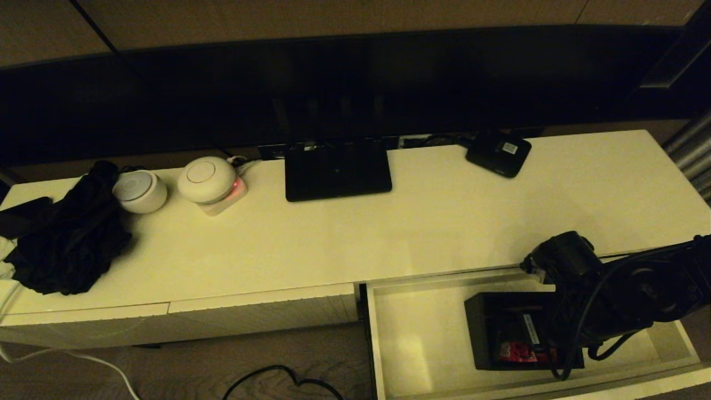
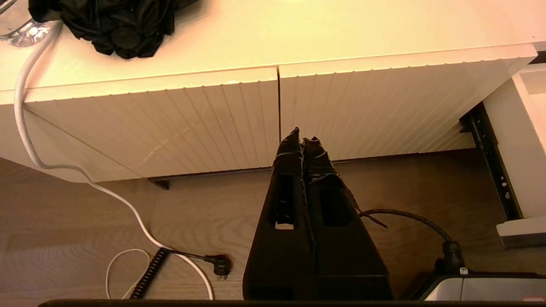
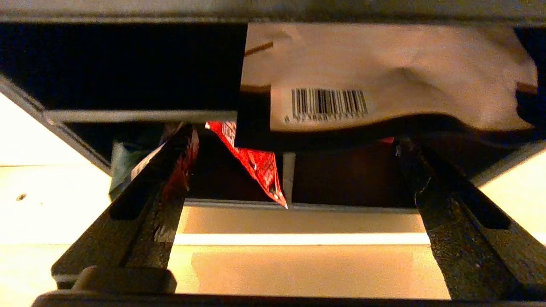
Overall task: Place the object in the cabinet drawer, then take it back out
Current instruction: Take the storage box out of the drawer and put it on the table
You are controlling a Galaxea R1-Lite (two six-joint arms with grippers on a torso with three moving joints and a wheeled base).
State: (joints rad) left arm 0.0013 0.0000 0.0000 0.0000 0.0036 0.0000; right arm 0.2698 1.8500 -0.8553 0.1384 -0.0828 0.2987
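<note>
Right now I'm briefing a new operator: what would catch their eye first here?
The open drawer at the cabinet's right, with the black box of red packets sitting inside. The right pincer is open at the box, fingers spread wide. The left pincer hangs shut before the ribbed front panels; a black cloth lies on the top's left end.

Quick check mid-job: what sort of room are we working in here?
Probably a home living room: a long cream TV cabinet under a big dark screen, a router on top, wood floor.
</note>
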